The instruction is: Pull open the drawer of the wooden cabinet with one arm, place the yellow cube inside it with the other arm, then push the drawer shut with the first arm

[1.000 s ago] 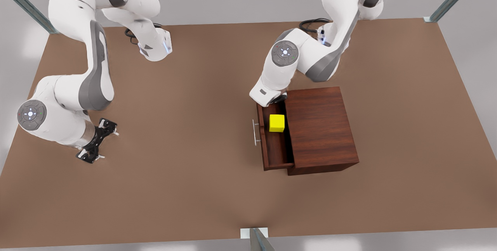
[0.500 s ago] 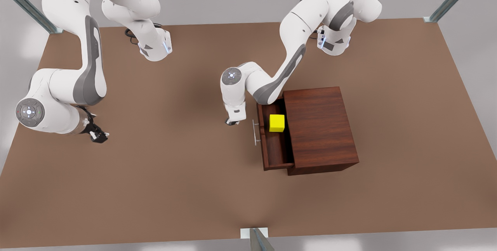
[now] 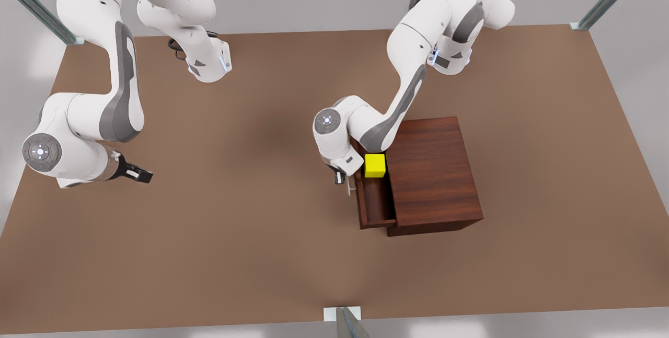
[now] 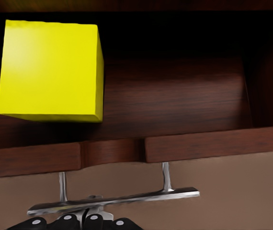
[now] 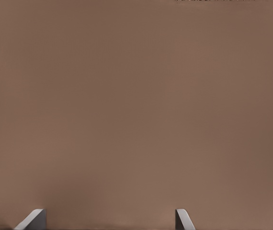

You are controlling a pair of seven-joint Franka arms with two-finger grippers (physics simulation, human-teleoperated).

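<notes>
**Drawer Partly Open, Cube Inside, Left Claw at the Handle**

The wooden cabinet (image 3: pixel 433 173) stands on the brown table (image 3: pixel 251 254), toward the front view's right of the table's middle and well clear of every table edge. Its drawer (image 3: pixel 374 201) projects part-way from the cabinet face that looks toward the front view's left. The silver bar handle (image 4: pixel 113 200) on the drawer front stands off the wood on two short posts.

The yellow cube (image 3: pixel 375 165) sits on the drawer floor, at the end of the drawer nearer the table's far edge, close beside the cabinet body. In the left wrist view the cube (image 4: pixel 50 71) rests upright inside the drawer, behind the drawer's front wall and apart from it.

The left claw (image 3: pixel 339 176) is just outside the drawer front, at the handle. In the left wrist view its dark fingers (image 4: pixel 94 223) lie together directly below the bar, in contact with it or very nearly so; the fingers are closed on each other, not clamped round the bar.

The right claw (image 3: pixel 137 174) is well apart from the cabinet, near the table edge on the front view's left, above bare table surface. In the right wrist view its two fingertips (image 5: pixel 32 219) stand spread apart with nothing between them. This arm waits.
</notes>
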